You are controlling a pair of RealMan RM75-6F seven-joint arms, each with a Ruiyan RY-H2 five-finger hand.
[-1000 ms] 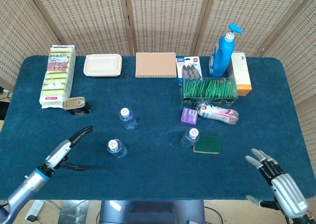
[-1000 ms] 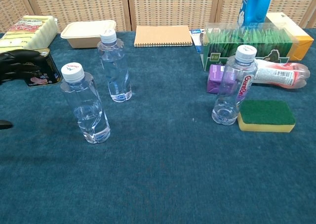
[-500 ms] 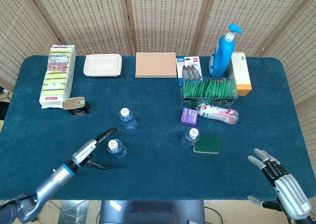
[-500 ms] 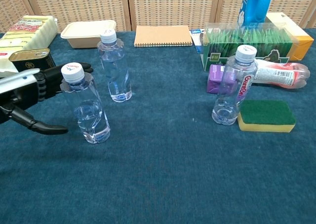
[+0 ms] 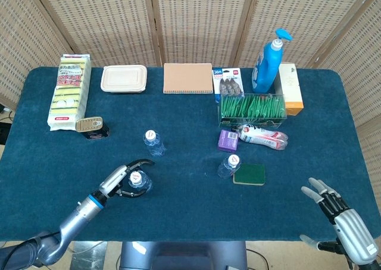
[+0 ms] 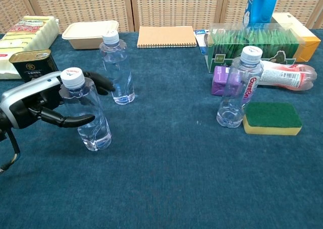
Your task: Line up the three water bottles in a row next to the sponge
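Three clear water bottles with white caps stand on the blue table. The near-left bottle (image 5: 139, 179) (image 6: 85, 112) leans slightly, and my left hand (image 5: 121, 181) (image 6: 31, 102) grips it, thumb across its front and fingers curled behind. A second bottle (image 5: 153, 143) (image 6: 116, 67) stands just behind it. The third bottle (image 5: 229, 165) (image 6: 237, 88) stands touching the left side of the green and yellow sponge (image 5: 249, 174) (image 6: 272, 118). My right hand (image 5: 342, 217) hangs at the table's near right edge, fingers spread and holding nothing, and the chest view does not show it.
A purple box (image 5: 227, 140), a lying red-label bottle (image 5: 264, 135) and a box of green packets (image 5: 253, 108) sit behind the sponge. A tin can (image 5: 89, 126), sponge pack (image 5: 69, 91), food container (image 5: 124, 78), notebook (image 5: 188, 78) and blue dispenser bottle (image 5: 267, 63) lie further back.
My left hand moved right to the near-left bottle and closed its fingers and thumb around it; the bottle shifted slightly left and leans. The right hand barely moved.
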